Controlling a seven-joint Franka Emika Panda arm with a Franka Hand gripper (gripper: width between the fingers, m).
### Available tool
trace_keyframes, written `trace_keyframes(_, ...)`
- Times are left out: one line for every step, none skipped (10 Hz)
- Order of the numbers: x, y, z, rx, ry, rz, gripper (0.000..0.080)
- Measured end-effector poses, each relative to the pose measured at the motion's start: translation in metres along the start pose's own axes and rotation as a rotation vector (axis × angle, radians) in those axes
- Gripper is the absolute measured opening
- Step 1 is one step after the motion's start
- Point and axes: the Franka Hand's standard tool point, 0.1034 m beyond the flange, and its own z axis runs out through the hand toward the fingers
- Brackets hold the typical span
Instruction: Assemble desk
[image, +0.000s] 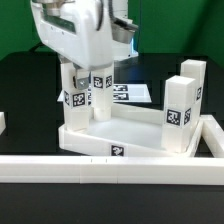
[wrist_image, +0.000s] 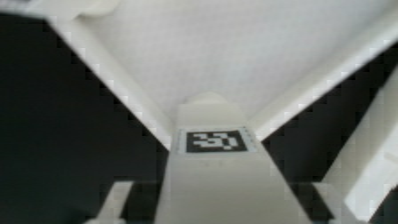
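Exterior view: my two-finger gripper (image: 88, 88) is clamped on a short white square-section tagged leg (image: 100, 92). It stands upright inside the white plastic rimmed tray-like desk top (image: 135, 132).

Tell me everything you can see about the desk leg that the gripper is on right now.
The held leg is a short white post of square section, plastic by its look, with black-and-white tags on its sides. It stands upright inside the desk top, near the corner at the exterior view's left, beside another leg. The gripper is shut on its upper end.

Smooth white plastic desk top (image: 135, 135), matt black table (image: 30, 80)
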Motion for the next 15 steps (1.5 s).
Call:
trace_keyframes(0.0001, -0.0006, 0.0001, 0.003, 0.001, 0.049, 0.0291)
trace_keyframes(0.0006, -0.0024, 0.0002, 0.018, 0.000, 0.158, 0.0291)
trace_keyframes(0.0009, -0.0041, 0.0003, 0.031, 0.001, 0.237, 0.0291)
trace_keyframes(0.0012, -0.0044, 0.0004, 0.033, 0.000, 0.268, 0.0291)
trace_keyframes(0.0010, -0.0054, 0.0005, 0.041, -0.004, 0.352, 0.0291)
trace_keyframes(0.0010, -0.0056, 0.0005, 0.042, -0.006, 0.393, 0.0291)
trace_keyframes(0.0005, -0.0058, 0.0007, 0.041, -0.006, 0.430, 0.0292)
trace_keyframes(0.0004, -0.0056, 0.0012, 0.040, -0.006, 0.412, 0.0292)
trace_keyframes(0.0002, -0.0055, 0.0015, 0.036, -0.004, 0.368, 0.0486)
trace_keyframes(-0.0008, -0.0067, 0.0019, 0.011, 0.006, 0.300, 0.0486)
trace_keyframes(-0.0002, -0.0101, 0.0016, 0.002, 0.012, 0.216, 0.0618)
trace_keyframes(0.0004, -0.0092, 0.0023, 0.002, 0.013, 0.133, 0.0640)
trace_keyframes(0.0003, -0.0090, 0.0027, 0.000, 0.013, 0.088, 0.0640)
trace_keyframes(0.0004, -0.0090, 0.0028, 0.000, 0.013, -0.009, 0.0648)
trace_keyframes(0.0005, -0.0089, 0.0029, -0.001, 0.013, -0.073, 0.0648)
